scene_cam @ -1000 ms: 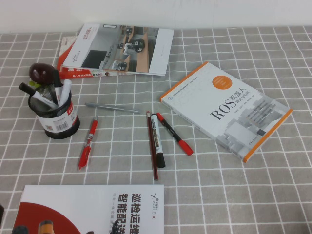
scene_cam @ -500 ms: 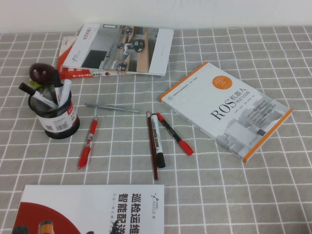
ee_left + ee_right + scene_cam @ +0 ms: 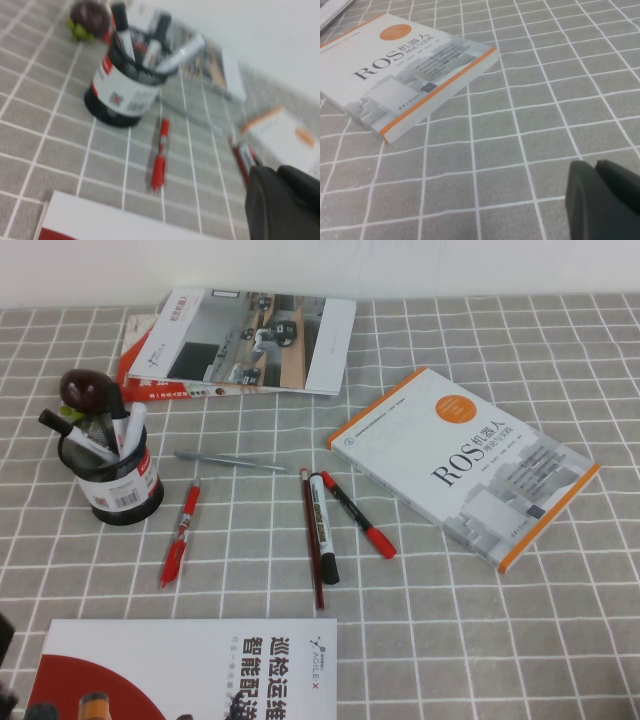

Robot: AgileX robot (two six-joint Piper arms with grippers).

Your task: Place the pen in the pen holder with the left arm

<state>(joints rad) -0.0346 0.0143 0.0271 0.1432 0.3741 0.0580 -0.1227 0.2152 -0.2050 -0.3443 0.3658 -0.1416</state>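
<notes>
high view looks down over table; left wrist low near pen holder [image 3: 125, 87]; right wrist low beside ros book [image 3: 405, 75].

You have an orange-edged book [image 3: 467, 466], a stack of magazines [image 3: 240, 342], a booklet [image 3: 190, 672], and a black marker [image 3: 323, 528] on the checked cloth [image 3: 520, 630].

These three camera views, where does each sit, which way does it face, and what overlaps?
High view: raised on the robot's side, angled down at the grey checked tablecloth; a dark claw edge visible at the bottom-left corner.
Left wrist view: low, facing the black mesh pen holder; left claw at the corner.
Right wrist view: low, facing the white-and-orange ROS book; right claw at the corner.
Shared: high and left wrist show the holder.
</notes>
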